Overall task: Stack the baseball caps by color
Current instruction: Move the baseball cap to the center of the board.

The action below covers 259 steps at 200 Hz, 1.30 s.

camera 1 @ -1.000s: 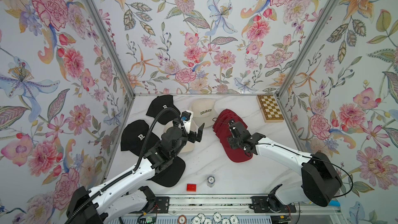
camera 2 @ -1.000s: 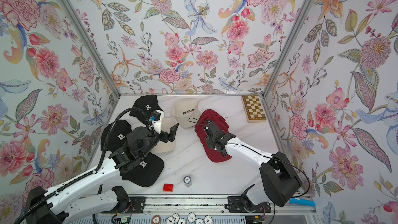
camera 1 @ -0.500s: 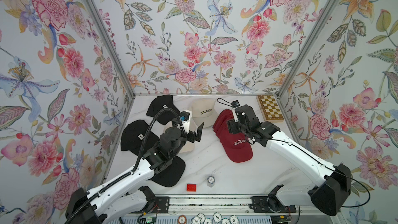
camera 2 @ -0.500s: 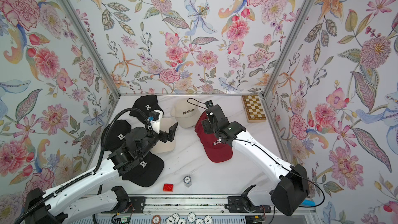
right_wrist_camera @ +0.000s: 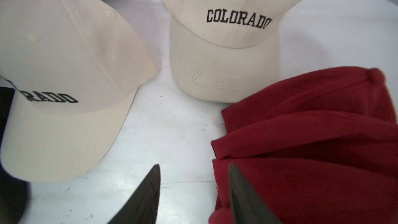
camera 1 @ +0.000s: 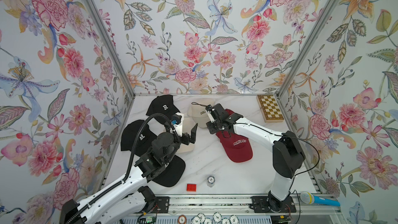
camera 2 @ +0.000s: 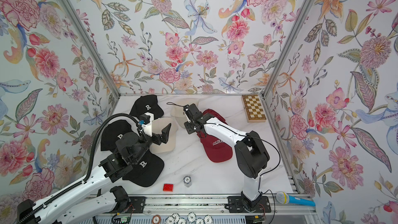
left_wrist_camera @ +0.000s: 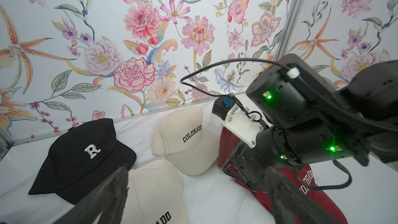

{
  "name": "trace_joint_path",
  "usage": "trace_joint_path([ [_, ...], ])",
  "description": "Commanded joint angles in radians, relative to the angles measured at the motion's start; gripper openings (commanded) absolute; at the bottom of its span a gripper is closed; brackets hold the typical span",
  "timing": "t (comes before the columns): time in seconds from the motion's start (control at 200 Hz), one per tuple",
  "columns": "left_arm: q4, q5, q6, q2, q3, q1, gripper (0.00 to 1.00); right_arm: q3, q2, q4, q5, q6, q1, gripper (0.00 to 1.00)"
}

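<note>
Three black "R" baseball caps (camera 1: 164, 106) (camera 1: 137, 135) (camera 1: 172, 171) lie on the left side. One cream "COLORADO" cap (right_wrist_camera: 226, 50) sits at the back and another (right_wrist_camera: 64, 61) lies mostly under my left arm. A stack of maroon caps (camera 1: 237, 145) lies right of centre. My left gripper (camera 1: 187, 130) hangs wide open above the nearer cream cap (left_wrist_camera: 155, 192), empty. My right gripper (camera 1: 212, 128) hovers at the maroon stack's (right_wrist_camera: 312, 147) left edge. Its jaws are open, one finger over the table and the other over the maroon fabric, gripping nothing.
A folded chessboard (camera 1: 270, 108) lies at the back right corner. A red brick (camera 1: 191, 187) and a small stack of poker chips (camera 1: 211, 181) sit near the front edge. A blue microphone (camera 1: 318, 199) rests on the front rail. Floral walls close in three sides.
My right gripper rose off the maroon stack and swung toward the middle, beside the cream caps, its jaws narrowing. The left arm has drawn back a little to the left, still open.
</note>
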Motion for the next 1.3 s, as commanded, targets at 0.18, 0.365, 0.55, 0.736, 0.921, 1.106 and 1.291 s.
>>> trace_joint_path([
  [0.18, -0.035, -0.042, 0.003, -0.046, -0.021, 0.024, 1.0, 0.088, 0.137, -0.012, -0.051, 0.029, -0.016, 0.5],
  [0.365, -0.049, -0.038, 0.009, -0.062, -0.022, 0.042, 1.0, 0.071, 0.167, -0.011, -0.055, 0.028, -0.049, 0.49],
  [0.55, -0.046, -0.018, 0.018, -0.049, -0.011, 0.06, 1.0, 0.05, 0.171, -0.011, -0.052, 0.018, -0.074, 0.5],
  [0.736, -0.03, 0.006, 0.021, -0.022, 0.0, 0.074, 1.0, 0.02, 0.165, -0.009, -0.055, 0.01, -0.124, 0.5],
  [0.921, -0.011, 0.033, 0.027, 0.007, 0.013, 0.089, 1.0, -0.013, 0.151, -0.002, -0.051, 0.009, -0.149, 0.49],
  [1.106, 0.011, 0.053, 0.029, 0.037, 0.028, 0.096, 1.0, -0.06, 0.118, 0.008, -0.046, -0.003, -0.17, 0.49],
  [1.291, 0.036, 0.065, 0.026, 0.062, 0.032, 0.097, 1.0, -0.124, 0.08, 0.026, -0.051, -0.009, -0.197, 0.5],
])
